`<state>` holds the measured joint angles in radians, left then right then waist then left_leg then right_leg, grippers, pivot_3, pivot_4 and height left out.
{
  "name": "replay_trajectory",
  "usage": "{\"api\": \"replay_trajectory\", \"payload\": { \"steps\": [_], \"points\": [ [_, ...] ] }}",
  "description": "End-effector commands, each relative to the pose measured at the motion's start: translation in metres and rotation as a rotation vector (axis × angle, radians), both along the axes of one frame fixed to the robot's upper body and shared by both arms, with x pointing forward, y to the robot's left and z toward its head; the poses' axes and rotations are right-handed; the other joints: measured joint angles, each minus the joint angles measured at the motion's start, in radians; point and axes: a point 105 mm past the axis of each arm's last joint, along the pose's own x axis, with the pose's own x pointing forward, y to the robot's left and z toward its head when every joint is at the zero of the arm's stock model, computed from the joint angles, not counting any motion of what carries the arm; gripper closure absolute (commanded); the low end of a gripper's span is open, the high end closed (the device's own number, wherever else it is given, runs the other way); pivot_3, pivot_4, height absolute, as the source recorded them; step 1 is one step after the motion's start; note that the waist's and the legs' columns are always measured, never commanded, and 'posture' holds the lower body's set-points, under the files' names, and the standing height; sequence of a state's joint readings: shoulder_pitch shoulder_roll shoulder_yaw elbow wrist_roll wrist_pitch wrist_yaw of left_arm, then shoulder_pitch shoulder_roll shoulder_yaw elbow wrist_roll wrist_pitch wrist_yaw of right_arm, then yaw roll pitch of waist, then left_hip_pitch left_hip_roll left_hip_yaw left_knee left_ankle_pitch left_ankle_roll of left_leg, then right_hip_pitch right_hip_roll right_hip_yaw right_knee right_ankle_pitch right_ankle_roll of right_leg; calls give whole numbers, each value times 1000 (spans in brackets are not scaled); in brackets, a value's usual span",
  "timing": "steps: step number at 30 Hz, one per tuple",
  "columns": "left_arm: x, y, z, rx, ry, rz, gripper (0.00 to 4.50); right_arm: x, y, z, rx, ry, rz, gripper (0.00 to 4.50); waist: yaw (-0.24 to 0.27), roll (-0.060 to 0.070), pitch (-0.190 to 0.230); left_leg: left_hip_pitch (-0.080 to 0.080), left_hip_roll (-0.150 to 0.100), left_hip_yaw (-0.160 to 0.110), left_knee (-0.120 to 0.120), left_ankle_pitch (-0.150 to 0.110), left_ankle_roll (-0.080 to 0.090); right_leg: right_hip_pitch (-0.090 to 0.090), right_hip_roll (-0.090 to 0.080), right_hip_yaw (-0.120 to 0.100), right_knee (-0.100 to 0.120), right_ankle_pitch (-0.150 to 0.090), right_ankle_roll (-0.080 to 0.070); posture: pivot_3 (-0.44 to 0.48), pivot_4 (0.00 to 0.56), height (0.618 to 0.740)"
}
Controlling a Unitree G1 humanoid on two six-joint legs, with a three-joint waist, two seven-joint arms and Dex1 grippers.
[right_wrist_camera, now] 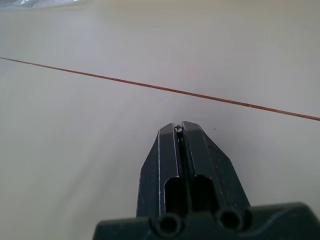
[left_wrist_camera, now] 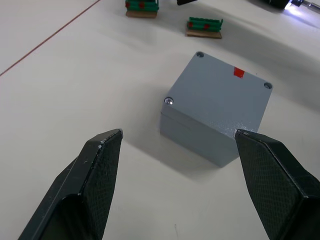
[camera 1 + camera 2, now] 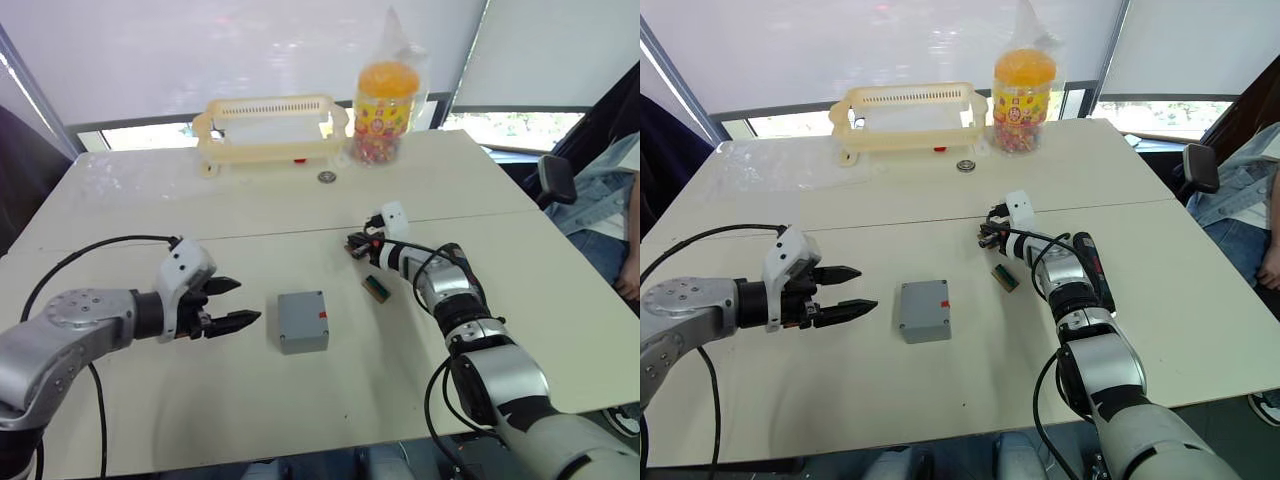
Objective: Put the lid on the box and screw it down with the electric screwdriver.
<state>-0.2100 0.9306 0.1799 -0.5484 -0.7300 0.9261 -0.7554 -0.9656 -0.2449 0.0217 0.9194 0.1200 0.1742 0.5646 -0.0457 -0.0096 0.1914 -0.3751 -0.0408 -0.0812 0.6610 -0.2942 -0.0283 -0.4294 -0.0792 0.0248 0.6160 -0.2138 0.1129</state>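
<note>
Lid (image 2: 220, 87) already sits on the box (image 3: 303, 322) mid-table. My left gripper (image 3: 232, 303) hangs partly open beside it, right gripper (image 1: 181, 131) pinches something tiny, maybe a screw. I'd drop it squarely into a corner hole.

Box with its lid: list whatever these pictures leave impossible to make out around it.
- Lid, left wrist view: its fourth corner sits behind a left gripper finger, so any screw there is hidden.
- Electric screwdriver, right eye view: mostly hidden behind the right forearm.
- Right gripper, right wrist view: a tiny speck at its shut fingertips, too small to name.
</note>
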Motion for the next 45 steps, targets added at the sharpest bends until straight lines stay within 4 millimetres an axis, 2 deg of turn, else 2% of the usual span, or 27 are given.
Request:
{"api": "replay_trajectory", "payload": {
  "steps": [1, 5, 9, 18, 24, 27, 31, 32, 45],
  "points": [
    [1, -2, 5, 0, -40, -10, 821, 3, 0, 36, 36, -114, 9, 4470, 0, 0, 0, 0, 0, 0, 0, 0, 0, 0, 0, 0, 0, 0, 0, 0, 150, 740],
    [0, -4, 3, -2, -36, -15, 821, 0, 2, 41, 53, -122, 19, 4470, 0, 0, 0, 0, 0, 0, 0, 0, 0, 0, 0, 0, 0, 0, 0, 0, 150, 740],
    [1, -5, 1, -2, -34, -19, 821, -3, 3, 38, 55, -105, 21, 4470, 1, 0, 0, 0, 0, 0, 0, 0, 0, 0, 0, 0, 0, 0, 0, 0, 150, 740],
    [3, -7, -1, -10, -37, -18, 821, -6, 1, 1, -14, -34, 13, 4470, 0, 0, 0, 0, 0, 0, 0, 0, 0, 0, 0, 0, 0, 0, 0, 0, 150, 740],
    [2, -7, -1, -14, -36, -14, 821, -6, 2, -4, -28, -27, 15, 4470, 0, 0, 0, 0, 0, 0, 0, 0, 0, 0, 0, 0, 0, 0, 0, 0, 150, 740],
    [1, -7, -2, -16, -34, -12, 821, -6, 1, -4, -43, -35, 16, 3536, 0, 0, 0, 0, 0, 0, 0, 0, 0, 0, 0, 0, 1, 0, 0, 0, 150, 740],
    [1, -8, -2, -19, -32, -9, 821, -6, -1, -1, -46, -42, 17, 1446, 0, 0, 0, 0, 0, 0, 0, 0, 0, 0, 0, 0, 0, 0, 0, 0, 150, 740],
    [1, -8, -3, -21, -32, -8, 821, -6, -2, 1, -49, -51, 14, 1046, 0, 0, 0, 0, 0, 0, 0, 0, 0, 0, 0, 0, 0, 0, 0, 0, 150, 740],
    [3, -10, -6, -24, -30, -8, 821, -3, 2, 19, -18, -104, 12, 1046, 0, 0, 0, 0, 0, 0, 0, 0, 0, 0, 0, 0, 1, 0, 0, 0, 150, 740]
  ]
}}
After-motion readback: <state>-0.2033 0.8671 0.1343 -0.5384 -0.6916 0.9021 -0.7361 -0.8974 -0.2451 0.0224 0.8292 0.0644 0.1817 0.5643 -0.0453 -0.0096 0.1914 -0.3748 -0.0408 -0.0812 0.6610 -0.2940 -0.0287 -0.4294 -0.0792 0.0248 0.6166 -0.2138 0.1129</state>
